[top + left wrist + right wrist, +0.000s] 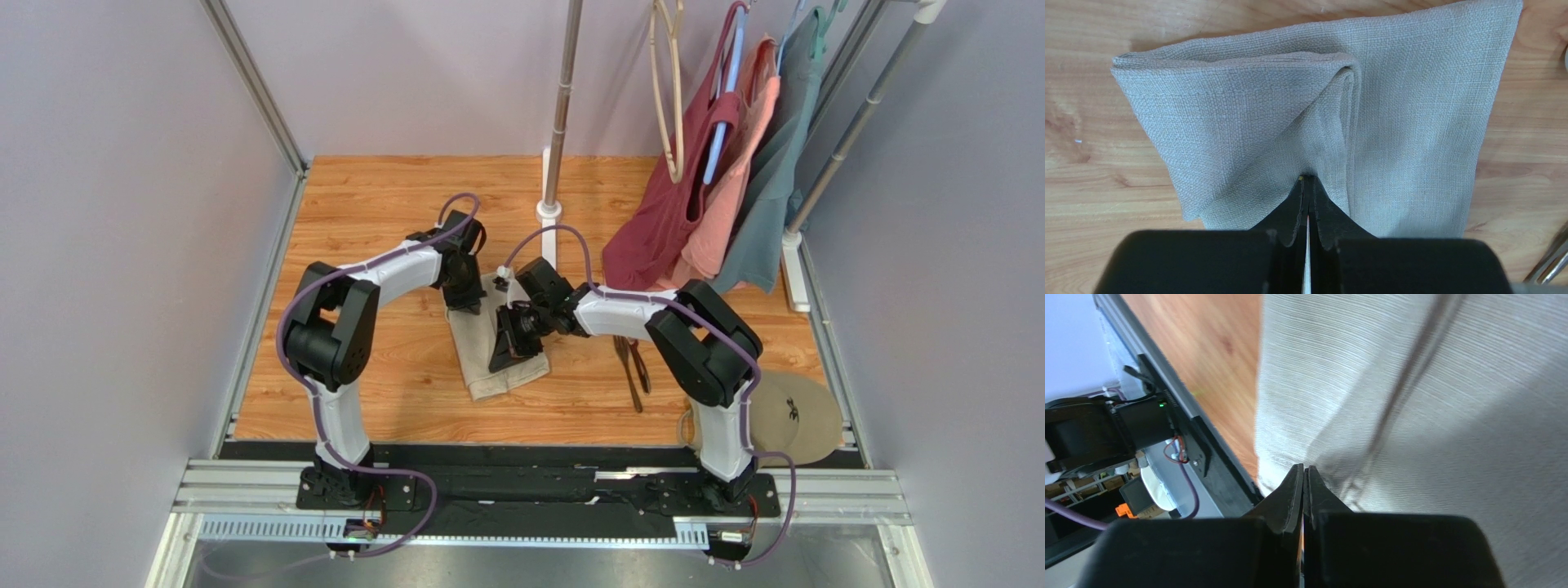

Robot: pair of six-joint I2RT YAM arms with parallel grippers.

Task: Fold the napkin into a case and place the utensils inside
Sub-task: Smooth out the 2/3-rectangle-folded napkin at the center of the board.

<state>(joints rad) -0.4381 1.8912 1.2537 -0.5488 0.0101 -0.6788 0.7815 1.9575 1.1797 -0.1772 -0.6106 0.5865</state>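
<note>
**Mid-fold:** The napkin [482, 368] lay folded to an oblong at the middle of the table [368, 208]. Its long axis ran from your arms' side toward the far side, leaning a little, with the near end swung right. Your left gripper [1308, 184] had its fingers pressed together on a pinch of cloth at the far end, so a ridge of fabric tented up from the tips. That hold looked meant to lift one layer for the next fold. Your right gripper [1304, 473] was likewise clamped on the napkin toward its near end, the cloth puckering at the tips, probably to keep the bundle from sliding. The utensils [633, 368] waited to the right of the cloth, apart from it. The case was not yet formed.
</note>
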